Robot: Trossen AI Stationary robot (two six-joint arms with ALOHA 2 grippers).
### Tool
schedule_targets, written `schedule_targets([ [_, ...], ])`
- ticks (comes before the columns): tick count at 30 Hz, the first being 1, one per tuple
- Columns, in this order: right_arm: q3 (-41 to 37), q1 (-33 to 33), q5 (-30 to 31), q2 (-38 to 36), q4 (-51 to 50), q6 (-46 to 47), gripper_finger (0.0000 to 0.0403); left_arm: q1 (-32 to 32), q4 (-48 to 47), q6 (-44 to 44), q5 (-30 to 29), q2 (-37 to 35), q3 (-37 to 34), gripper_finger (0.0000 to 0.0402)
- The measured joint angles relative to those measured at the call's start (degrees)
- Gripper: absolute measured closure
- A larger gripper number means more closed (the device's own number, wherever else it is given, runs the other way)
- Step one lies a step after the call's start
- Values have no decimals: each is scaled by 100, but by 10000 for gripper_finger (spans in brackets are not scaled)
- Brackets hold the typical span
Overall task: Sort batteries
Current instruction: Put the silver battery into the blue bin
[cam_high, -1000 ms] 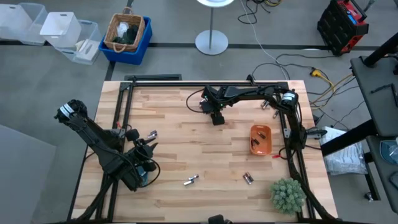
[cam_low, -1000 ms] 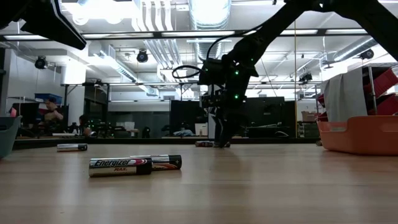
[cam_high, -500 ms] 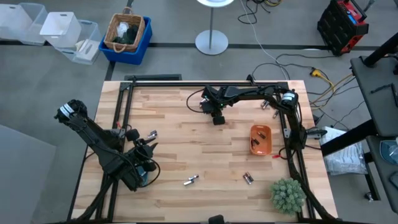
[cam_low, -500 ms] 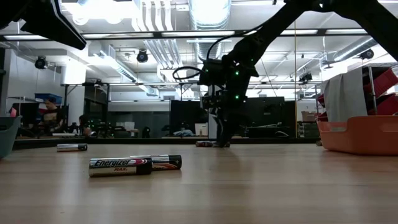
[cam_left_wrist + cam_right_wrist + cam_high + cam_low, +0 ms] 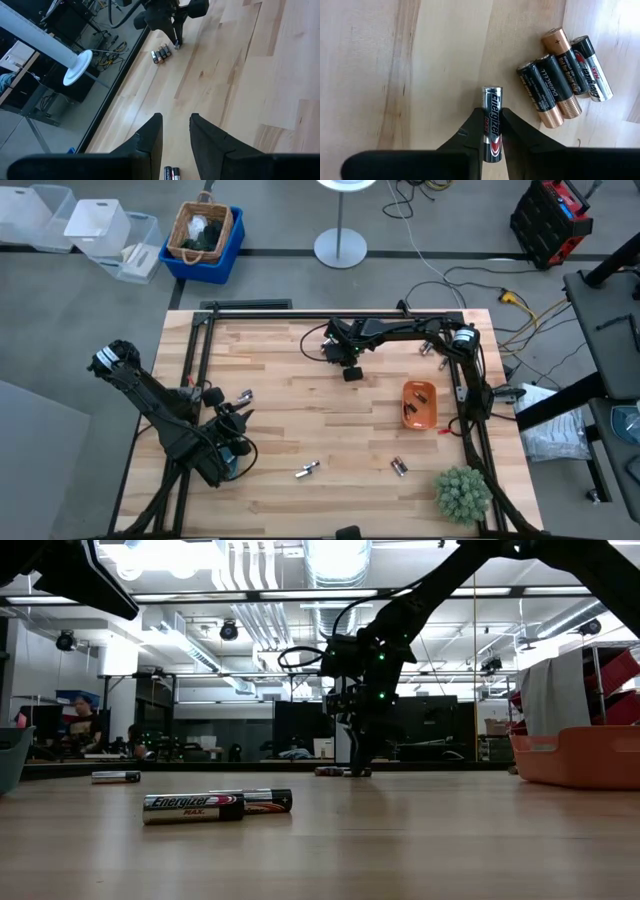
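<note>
Right gripper (image 5: pixel 491 131) at the far middle of the table (image 5: pixel 300 410), fingers pinching one battery (image 5: pixel 491 120) along its length. The battery points past a cluster (image 5: pixel 563 77) of four batteries lying side by side just beside it, apart from the held one. Whether the held battery rests on the wood or hangs just above, I cannot tell.

Judgement: the step is moving this battery to its bin. To do it well, keep the pinch square on the barrel, raise straight up before travelling so the tip does not nudge the cluster, then carry toward the orange tray (image 5: pixel 419 404) on the right side.

Left gripper (image 5: pixel 176 134) waits at the near left, fingers slightly spread, holding nothing; a pair (image 5: pixel 171 173) of batteries lies just below its tips.

Other batteries: a pair near front centre (image 5: pixel 306 470), another to its right (image 5: pixel 399 466).

Hard to make out: tray contents from above are only dark specks. A teal edge (image 5: pixel 8 755) is cut off in the low view. The left arm hides what lies under it.
</note>
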Motion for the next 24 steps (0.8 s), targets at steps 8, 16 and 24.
schedule_targets([
  [8, 0, 2, 0, -10, -2, 46, 367, 1, 13, 0, 0, 0, 0, 324],
  [16, 0, 14, -8, -188, -22, 220, 368, 1, 15, 0, -2, 0, 0, 324],
  [24, 0, 206, -462, -471, 38, 424, 369, 0, 63, 2, -57, 0, 0, 324],
])
